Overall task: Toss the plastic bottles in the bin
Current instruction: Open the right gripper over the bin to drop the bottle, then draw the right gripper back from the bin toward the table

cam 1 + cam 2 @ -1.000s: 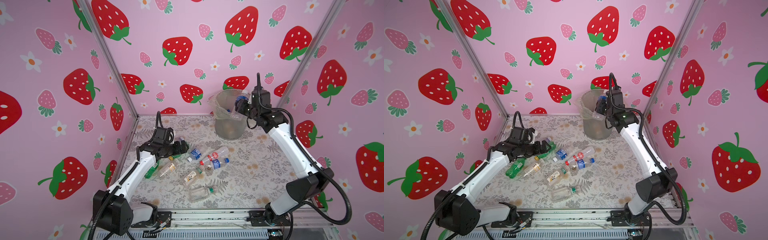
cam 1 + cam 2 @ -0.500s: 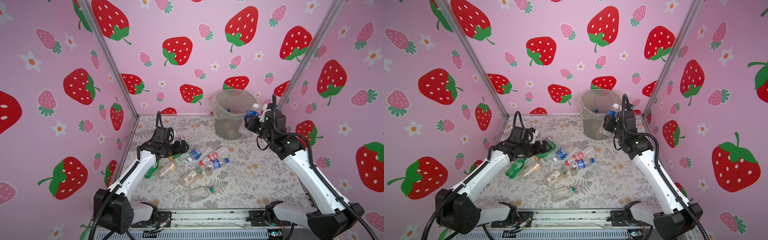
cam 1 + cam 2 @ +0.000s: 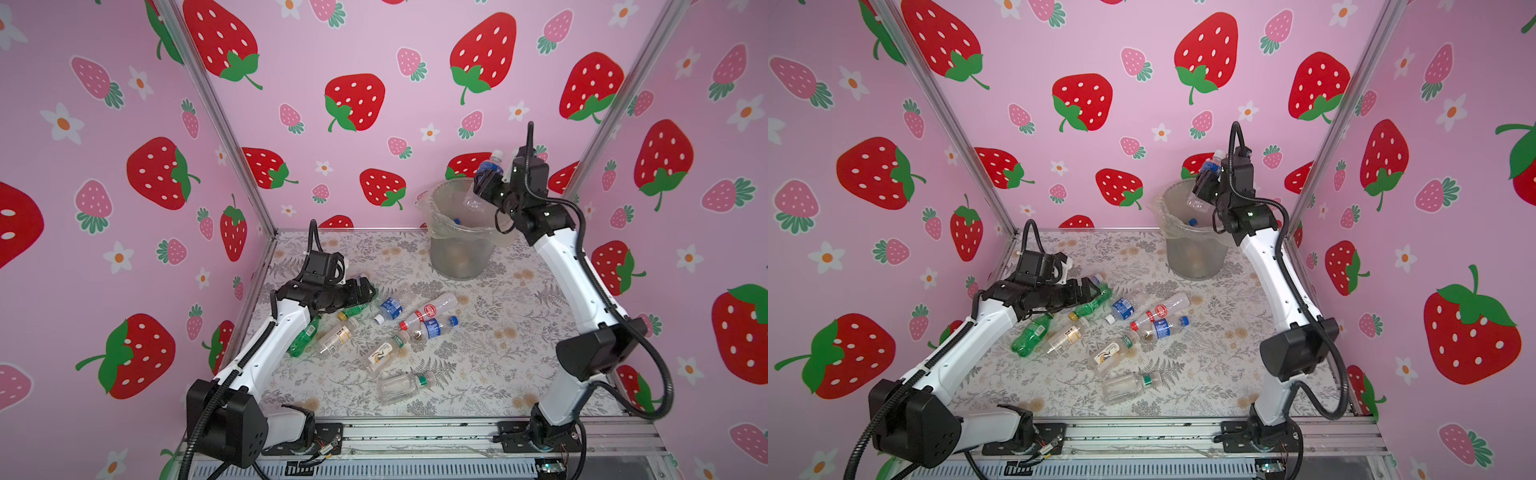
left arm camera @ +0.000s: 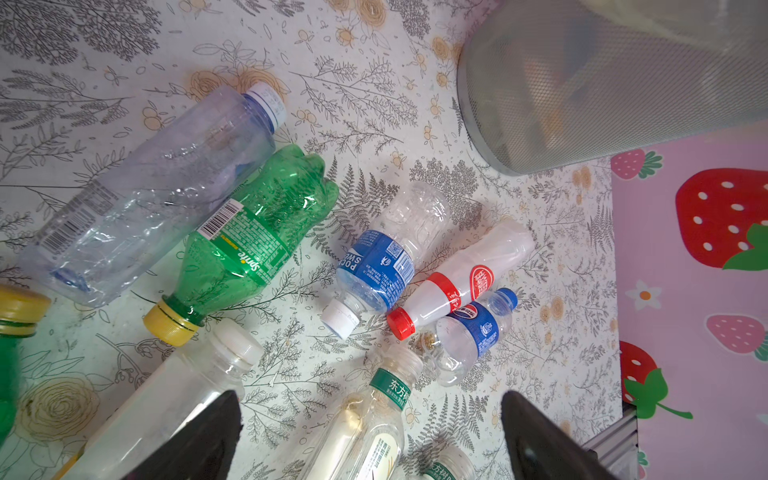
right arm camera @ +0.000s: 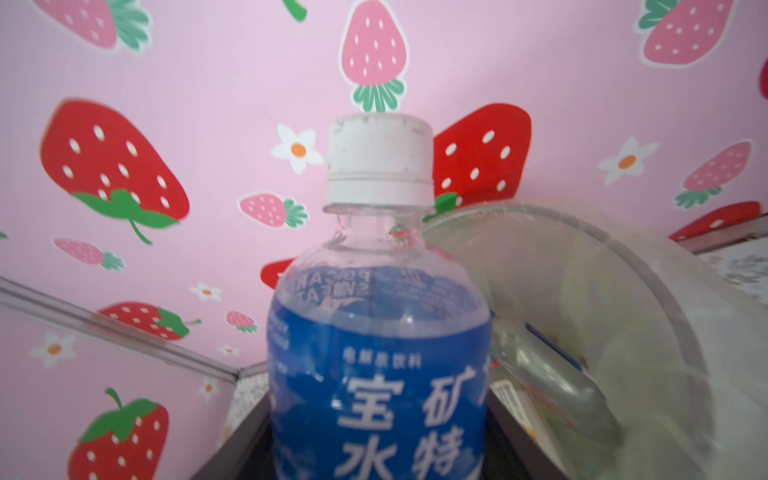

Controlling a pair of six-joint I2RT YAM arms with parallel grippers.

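Nearest, well apart from the bin [image 3: 459, 253], a clear bottle [image 3: 401, 386] with a green cap lies on its side on the bench [image 3: 519, 374]. A little closer to the bin more bottles [image 3: 434, 326] lie in a loose group, among them a green bottle [image 3: 305, 336] and a red-label bottle [image 3: 430, 309], all on their sides. The left claw [image 3: 365, 290] hangs low over the edge of this group that is farthest from the bin; its jaws stand wide apart, over the bottles. The bin stands upright at the far part of the bench, with a clear bag [image 3: 424, 203] folded over its rim, and some bottles show inside it. Just above the rim of the bin is the right claw [image 3: 484, 185]. A blue-label bottle [image 5: 378, 353], white cap up, stands between its jaws; whether they press it or have let it loose, I cannot tell.
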